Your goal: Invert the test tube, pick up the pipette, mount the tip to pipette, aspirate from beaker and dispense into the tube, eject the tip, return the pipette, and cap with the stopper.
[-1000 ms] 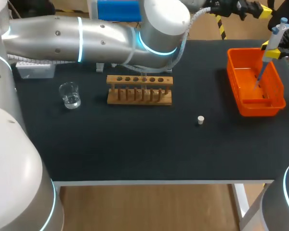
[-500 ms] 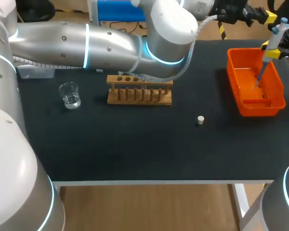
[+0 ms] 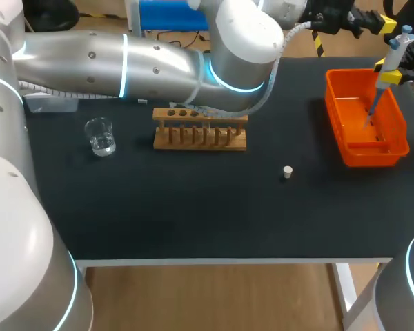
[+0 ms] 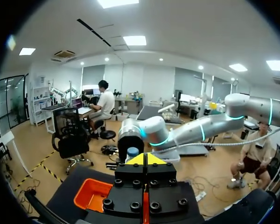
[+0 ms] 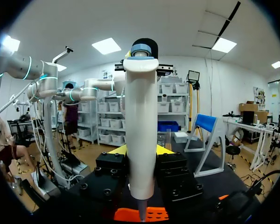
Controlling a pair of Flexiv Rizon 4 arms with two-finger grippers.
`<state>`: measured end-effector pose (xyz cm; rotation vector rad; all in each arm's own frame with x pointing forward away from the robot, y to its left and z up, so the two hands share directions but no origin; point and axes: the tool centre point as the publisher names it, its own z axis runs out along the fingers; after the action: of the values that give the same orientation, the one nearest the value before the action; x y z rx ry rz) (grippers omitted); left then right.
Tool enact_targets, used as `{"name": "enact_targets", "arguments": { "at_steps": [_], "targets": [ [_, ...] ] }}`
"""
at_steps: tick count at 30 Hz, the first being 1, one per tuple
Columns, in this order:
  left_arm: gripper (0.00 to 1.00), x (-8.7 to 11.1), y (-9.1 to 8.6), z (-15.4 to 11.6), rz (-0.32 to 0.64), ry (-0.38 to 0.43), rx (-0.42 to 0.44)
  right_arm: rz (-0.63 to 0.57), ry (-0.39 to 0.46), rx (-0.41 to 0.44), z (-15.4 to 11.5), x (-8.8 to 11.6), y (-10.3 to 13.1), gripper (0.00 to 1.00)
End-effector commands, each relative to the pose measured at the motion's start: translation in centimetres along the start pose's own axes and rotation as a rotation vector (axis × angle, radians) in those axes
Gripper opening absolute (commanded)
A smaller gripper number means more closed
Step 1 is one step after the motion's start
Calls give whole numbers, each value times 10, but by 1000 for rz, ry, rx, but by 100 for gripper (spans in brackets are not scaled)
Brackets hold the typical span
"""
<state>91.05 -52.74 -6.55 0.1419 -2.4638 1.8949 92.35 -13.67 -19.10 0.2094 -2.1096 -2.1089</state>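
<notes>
At upper right, the right gripper [image 3: 389,74] is clamped on a white, blue-topped plastic pipette [image 3: 395,49], its tip over the orange plastic bin [image 3: 372,153]. The left gripper [image 3: 382,24], fingers together, hangs nearby at the top edge.

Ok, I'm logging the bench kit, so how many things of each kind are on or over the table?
Clear glass beaker: 1
Wooden test tube rack: 1
Small white stopper: 1
Orange plastic bin: 1
Blue-and-white pipette: 1
Pale box, partly hidden by the arm: 1
Blue-and-white stand: 1
Total: 7
</notes>
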Motion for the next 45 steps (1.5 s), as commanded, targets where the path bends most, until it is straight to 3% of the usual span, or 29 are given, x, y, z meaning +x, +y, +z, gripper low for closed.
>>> {"name": "enact_targets", "arguments": {
  "at_steps": [1,12,24,45],
  "targets": [
    [0,-4,4,8,3,12,24,0,3,1,-1,-1,0,0],
    [0,-9,12,26,0,39,32,0,3,1,-1,-1,0,0],
    [0,-11,16,23,35,48,29,0,3,1,-1,-1,0,0],
    [0,-35,18,32,56,56,34,0,3,1,-1,-1,0,0]
  ]
}}
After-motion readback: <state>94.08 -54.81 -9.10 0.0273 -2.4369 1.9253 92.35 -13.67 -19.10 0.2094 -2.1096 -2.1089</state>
